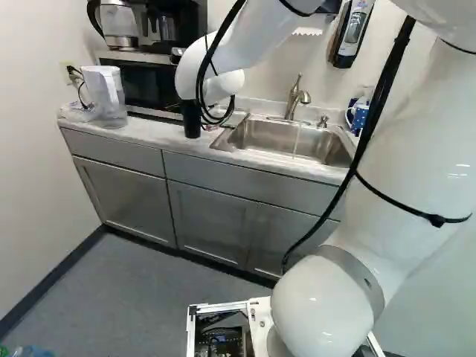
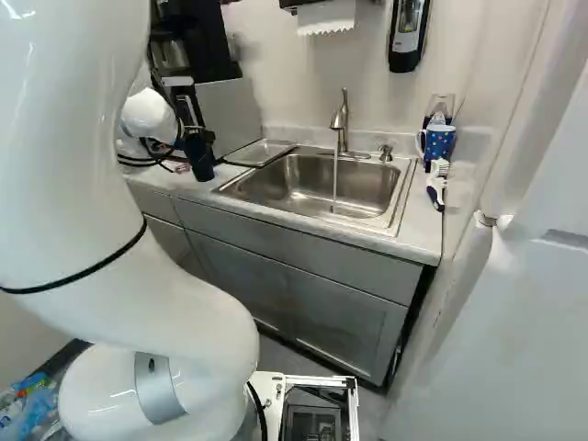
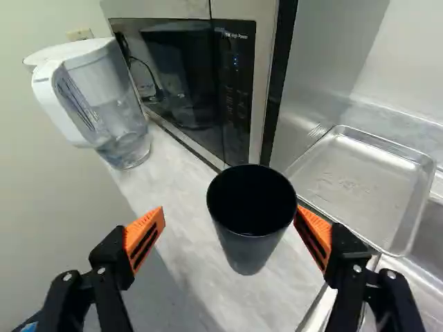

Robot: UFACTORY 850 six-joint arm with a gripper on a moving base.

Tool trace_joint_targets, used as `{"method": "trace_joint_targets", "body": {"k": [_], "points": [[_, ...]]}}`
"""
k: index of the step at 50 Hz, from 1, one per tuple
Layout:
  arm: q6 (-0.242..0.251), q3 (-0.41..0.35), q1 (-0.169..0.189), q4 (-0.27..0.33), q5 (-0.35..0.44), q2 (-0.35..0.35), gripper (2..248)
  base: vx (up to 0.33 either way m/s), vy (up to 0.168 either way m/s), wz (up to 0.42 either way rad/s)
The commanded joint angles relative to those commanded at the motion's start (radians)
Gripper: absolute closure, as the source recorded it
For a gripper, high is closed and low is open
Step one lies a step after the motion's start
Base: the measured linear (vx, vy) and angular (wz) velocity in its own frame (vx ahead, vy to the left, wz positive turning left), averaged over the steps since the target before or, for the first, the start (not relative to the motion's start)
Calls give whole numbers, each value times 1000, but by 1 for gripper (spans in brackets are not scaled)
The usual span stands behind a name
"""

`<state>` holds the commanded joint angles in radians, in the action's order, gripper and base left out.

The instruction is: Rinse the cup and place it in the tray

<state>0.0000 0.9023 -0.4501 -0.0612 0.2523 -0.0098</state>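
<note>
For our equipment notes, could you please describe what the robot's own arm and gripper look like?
The arm is glossy white, with rounded joints, a grey band near its base and black cables strapped along it. The gripper is black, with two jointed fingers, screws and wedge-shaped orange pads with dark slots.

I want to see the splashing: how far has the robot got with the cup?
Water already runs from the faucet into the sink. Nothing is gripped: the open pincer stands around the cup on the counter. I can't tell if it's rinsed. Left: gripping, probably rinsing, then placing in the tray.
</note>
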Motion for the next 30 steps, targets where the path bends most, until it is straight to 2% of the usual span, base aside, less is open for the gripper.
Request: {"method": "trace_joint_targets", "body": {"k": [30], "points": [[0, -50, -7, -15, 107, -16, 3, 0, 0, 0]]}}
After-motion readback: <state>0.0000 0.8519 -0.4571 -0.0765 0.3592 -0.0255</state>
